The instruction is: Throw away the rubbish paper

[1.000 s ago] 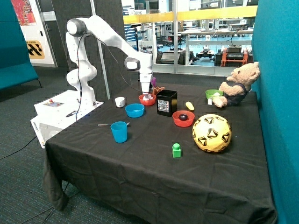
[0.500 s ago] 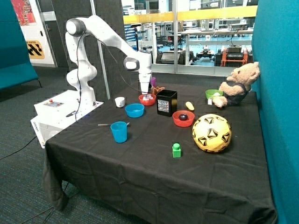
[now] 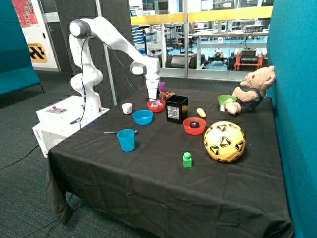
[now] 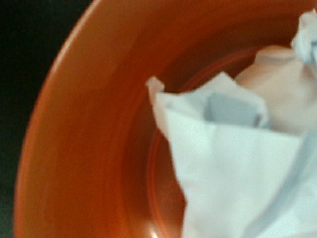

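A crumpled wad of white rubbish paper (image 3: 157,103) lies in a red bowl (image 3: 150,105) near the table's far side, beside a black box (image 3: 177,109). My gripper (image 3: 154,99) hangs straight down right over this bowl, at its rim height. In the wrist view the red bowl (image 4: 89,139) fills the picture and the paper (image 4: 233,163) lies very close below the camera. Another white wad (image 3: 230,99) sits in a green bowl (image 3: 223,100) by the teddy bear.
A blue bowl (image 3: 142,117), a small white cup (image 3: 127,107), a blue cup (image 3: 126,140) and a spoon (image 3: 111,132) stand nearby. Another red bowl (image 3: 194,126), a yellow ball (image 3: 224,141), a green block (image 3: 187,159) and a teddy bear (image 3: 250,90) lie further along.
My gripper has dropped a little lower toward the red bowl and shifted slightly toward the white cup's side. Nothing on the table has moved.
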Action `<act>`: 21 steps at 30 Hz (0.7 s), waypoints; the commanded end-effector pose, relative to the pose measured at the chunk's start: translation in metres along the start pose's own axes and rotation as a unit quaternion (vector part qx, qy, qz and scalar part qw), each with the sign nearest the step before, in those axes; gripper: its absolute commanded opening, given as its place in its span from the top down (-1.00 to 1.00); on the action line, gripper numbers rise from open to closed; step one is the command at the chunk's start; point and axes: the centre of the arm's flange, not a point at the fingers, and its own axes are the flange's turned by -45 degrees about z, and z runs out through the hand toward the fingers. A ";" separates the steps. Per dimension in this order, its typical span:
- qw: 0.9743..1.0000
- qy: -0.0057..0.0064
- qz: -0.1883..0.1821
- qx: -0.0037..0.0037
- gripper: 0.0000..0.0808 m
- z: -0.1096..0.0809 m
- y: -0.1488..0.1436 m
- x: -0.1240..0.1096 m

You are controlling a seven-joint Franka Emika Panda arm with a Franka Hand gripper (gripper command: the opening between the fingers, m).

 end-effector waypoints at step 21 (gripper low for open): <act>1.000 0.000 -0.011 0.002 -0.08 0.012 0.002 0.029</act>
